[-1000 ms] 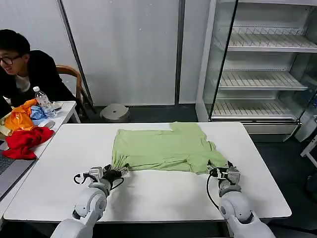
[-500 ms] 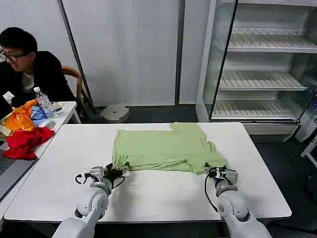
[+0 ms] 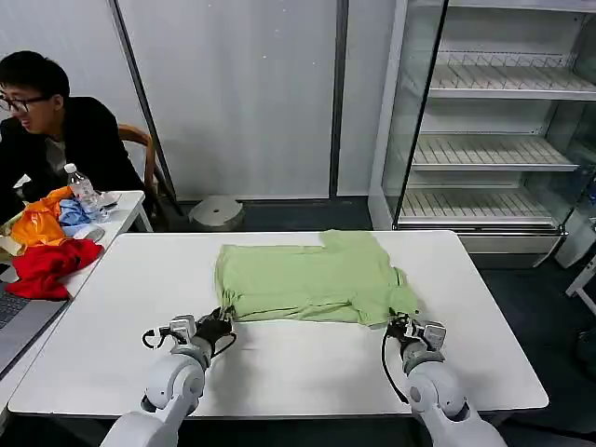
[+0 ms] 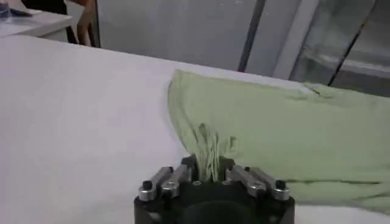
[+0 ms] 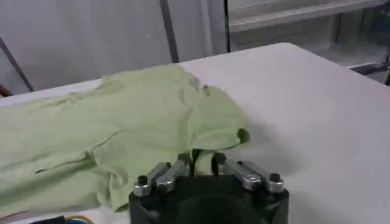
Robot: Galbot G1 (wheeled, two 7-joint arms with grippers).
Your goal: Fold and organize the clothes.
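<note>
Head view: the light green shirt (image 3: 312,284) lies flat on the white table (image 3: 279,363); left gripper (image 3: 218,326) and right gripper (image 3: 402,326) grip its near corners, probably for a fold.
Left wrist view: left gripper (image 4: 210,176) is clamped on a bunched shirt (image 4: 274,131) edge.
Right wrist view: right gripper (image 5: 204,167) is pinched on a shirt (image 5: 122,131) corner.

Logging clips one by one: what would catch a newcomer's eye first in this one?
The light green shirt spread across the middle of the white table, with both grippers pinching its near edge. The left gripper holds the near left corner, the cloth bunched in its jaws, and the right gripper holds the near right corner. A red cloth lies on the side table to the left.
</note>
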